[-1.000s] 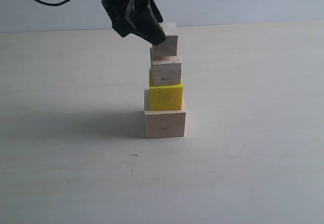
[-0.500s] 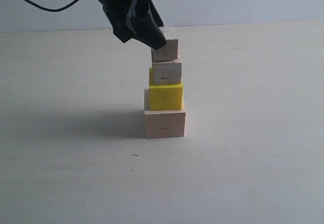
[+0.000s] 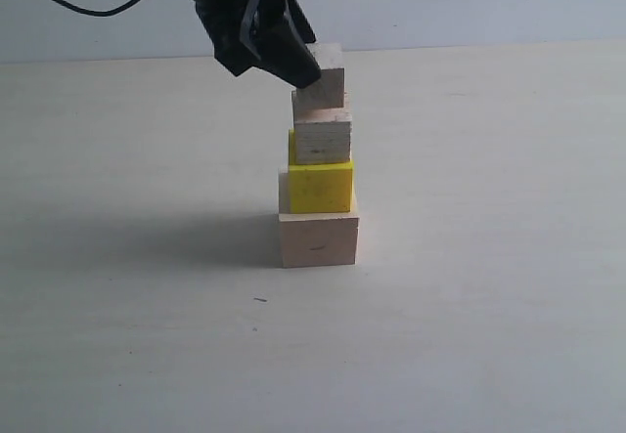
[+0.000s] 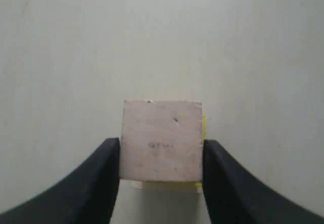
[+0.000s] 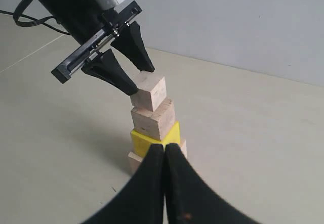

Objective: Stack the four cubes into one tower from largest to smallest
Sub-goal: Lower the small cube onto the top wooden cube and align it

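A tower stands mid-table: large pale cube [image 3: 319,240] at the bottom, yellow cube [image 3: 321,187] on it, medium pale cube [image 3: 323,137] on that. The small pale cube [image 3: 325,89] sits at the top, at or just above the medium cube's upper face; whether they touch is unclear. My left gripper [image 3: 318,73] reaches down from the upper left and is shut on the small cube [image 4: 161,138], a black finger pressed on each side. My right gripper [image 5: 165,150] is shut and empty, hanging back from the tower [image 5: 154,120], and is out of the exterior view.
The pale table [image 3: 489,306] spreads bare around the tower. A grey wall runs behind its far edge. A black cable [image 3: 78,5] trails from the left arm at the upper left.
The left gripper and small cube dipped slightly half a second ago and have come back up a little. The three lower cubes and the right gripper have not moved.
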